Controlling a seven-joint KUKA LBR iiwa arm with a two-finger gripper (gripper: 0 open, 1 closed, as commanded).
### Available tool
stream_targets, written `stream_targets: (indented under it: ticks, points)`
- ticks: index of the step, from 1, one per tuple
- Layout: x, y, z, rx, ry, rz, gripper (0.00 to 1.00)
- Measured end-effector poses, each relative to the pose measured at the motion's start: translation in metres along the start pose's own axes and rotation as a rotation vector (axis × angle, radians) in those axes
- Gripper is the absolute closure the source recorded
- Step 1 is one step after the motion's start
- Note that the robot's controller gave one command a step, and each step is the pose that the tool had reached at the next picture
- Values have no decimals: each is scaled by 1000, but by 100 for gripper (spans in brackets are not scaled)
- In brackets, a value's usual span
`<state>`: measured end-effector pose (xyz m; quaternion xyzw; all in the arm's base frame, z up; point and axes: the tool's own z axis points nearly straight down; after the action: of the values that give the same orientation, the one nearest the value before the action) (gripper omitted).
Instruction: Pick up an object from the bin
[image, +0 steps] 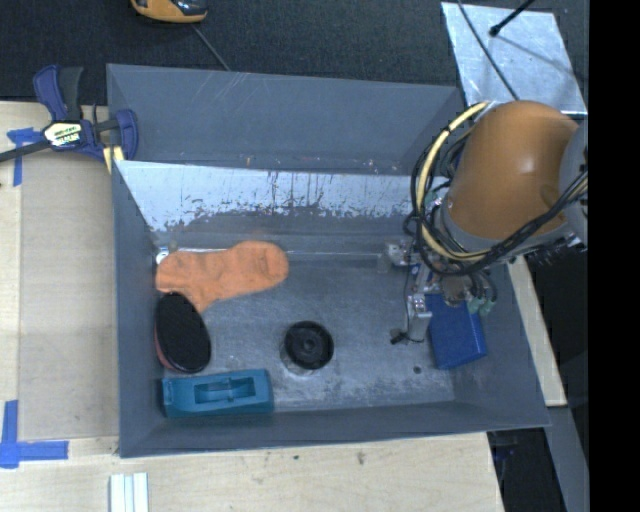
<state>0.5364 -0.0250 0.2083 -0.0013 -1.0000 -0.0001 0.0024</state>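
My gripper (418, 308) hangs low over the right part of the bin floor, under the arm's orange dome. A blue block (458, 338) lies right beside it, on its right and touching or nearly touching it; whether the gripper holds the block cannot be told. A black round disc (308, 344) sits on the floor to the gripper's left, well apart from it.
An orange soft cloth-like thing (225, 271) lies at the left back of the floor. Below it stands a black oval brush (181, 333), and a blue flat boxy object (218, 392) rests along the front wall. The bin's sloping walls rise close on the right.
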Motion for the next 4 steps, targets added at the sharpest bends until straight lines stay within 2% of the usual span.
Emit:
stream_targets:
  ticks: [1,2,3,4]
  points:
    - [-1,0,-5,0,-8,-1,0]
    - [0,43,63,0,-13,4,0]
    - [-33,57,85,-1,-6,-9,0]
    - [-23,86,115,1,-10,-148,0]
